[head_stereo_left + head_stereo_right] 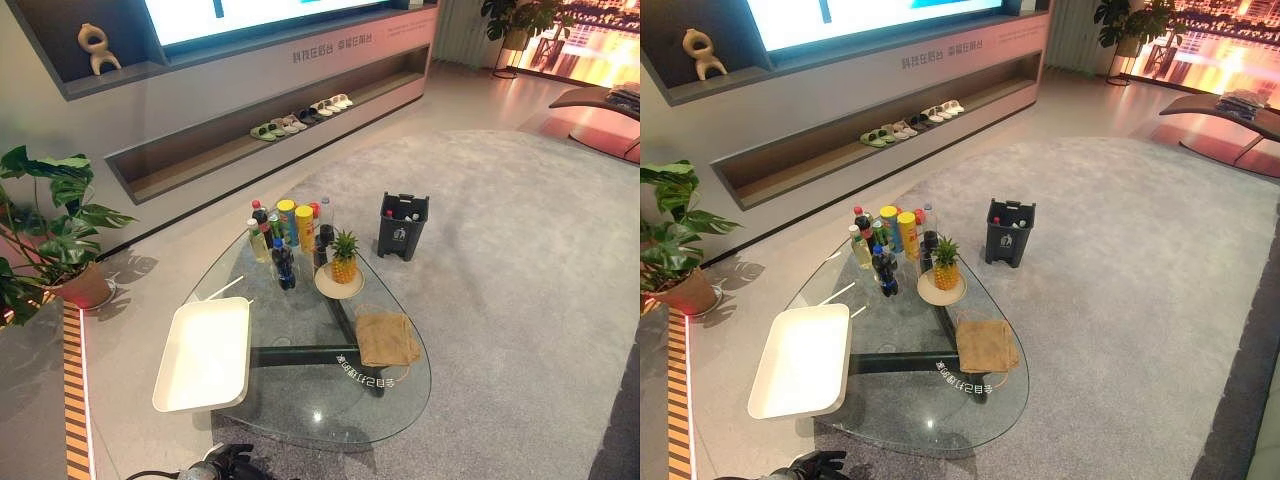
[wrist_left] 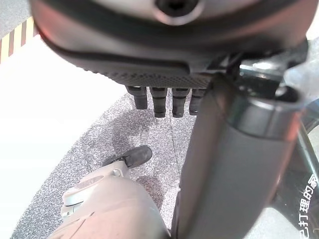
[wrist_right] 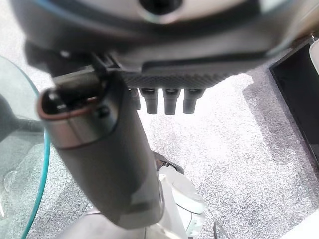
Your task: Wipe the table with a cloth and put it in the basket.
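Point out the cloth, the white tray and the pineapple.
cloth [image 1: 386, 338], left eye view, middle of the tan fabric.
white tray [image 1: 172, 378], left eye view, its left rim.
pineapple [image 1: 945, 274], right eye view, the yellow body below the leaves.

Cloth [image 1: 386, 338] lay flat near the glass table's [image 1: 300, 415] right edge. Tray [image 1: 205, 352] sat along the left edge, overhanging it. Pineapple on a plate [image 1: 340, 283] stood behind the cloth, toward the far corner. Bottles and cans [image 1: 285, 235] clustered at the far corner, left of the pineapple. Basket [image 1: 403, 225] stood on the carpet past the table's far right edge.
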